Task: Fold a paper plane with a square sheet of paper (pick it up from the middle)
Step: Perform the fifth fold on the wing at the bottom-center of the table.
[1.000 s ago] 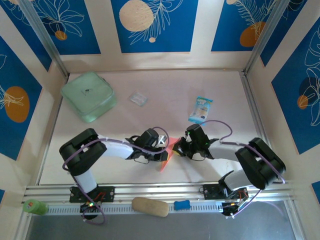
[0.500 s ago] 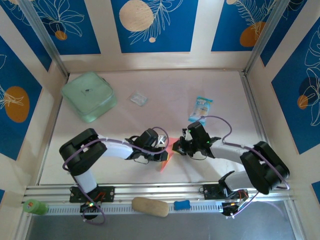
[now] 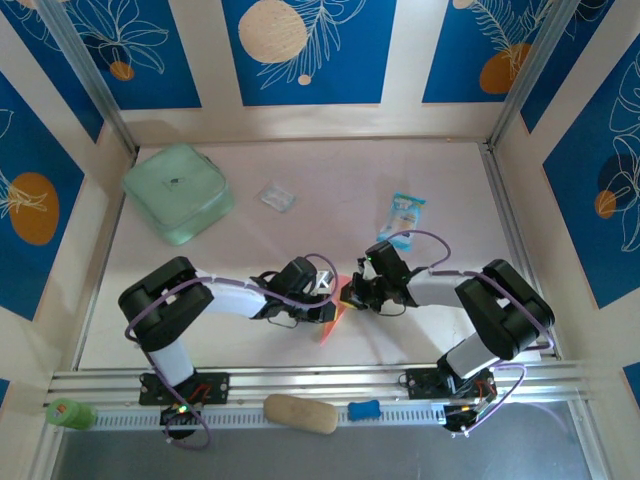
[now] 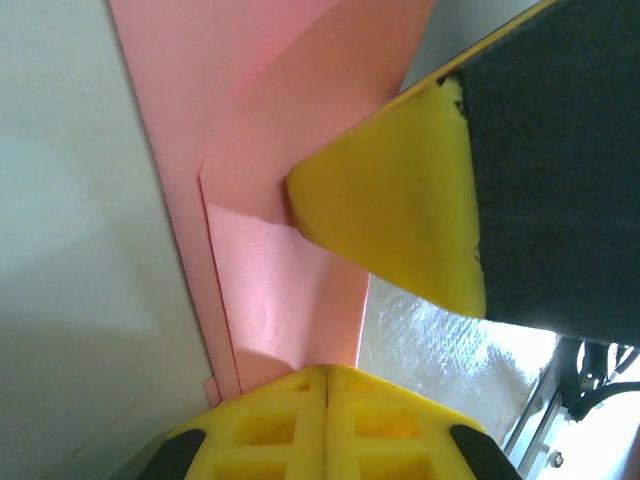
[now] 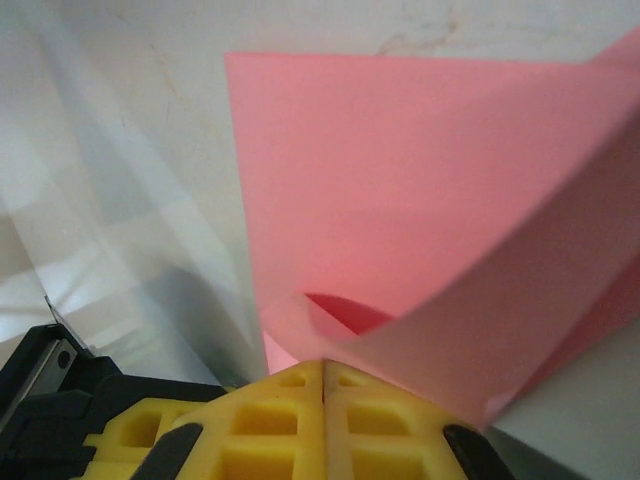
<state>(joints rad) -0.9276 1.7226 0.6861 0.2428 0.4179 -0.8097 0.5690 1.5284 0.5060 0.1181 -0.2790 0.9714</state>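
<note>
Where the two arms meet in the top view, the left end effector (image 3: 328, 303) and the right end effector (image 3: 349, 293) sit tip to tip over the middle of the pale bench (image 3: 330, 170). The pink paper (image 3: 333, 320) shows as a small folded sliver between them, trailing toward the arm bases from the tips. From this height you cannot tell how the fingers stand. Well beyond the left end effector lie a mint-green lidded box and a small clear wrapper (image 3: 277, 197). A blue-and-white snack packet (image 3: 402, 218) lies beyond the right one.

In the left wrist view, the left end effector (image 4: 326, 378) has its yellow pads pressed together, pinching the near edge of the pink paper (image 4: 260, 290). The paper runs away from it in overlapping layers with a straight crease. A yellow fingertip (image 4: 390, 210) of the right end effector presses into the paper just ahead, something the top view cannot resolve.

In the right wrist view, the right end effector (image 5: 325, 375) is also pressed together, its tips pressing on the pink paper (image 5: 400, 170). One flap rises flat ahead of it, and another curls across from the right, above the bare bench (image 5: 100, 150).
</note>
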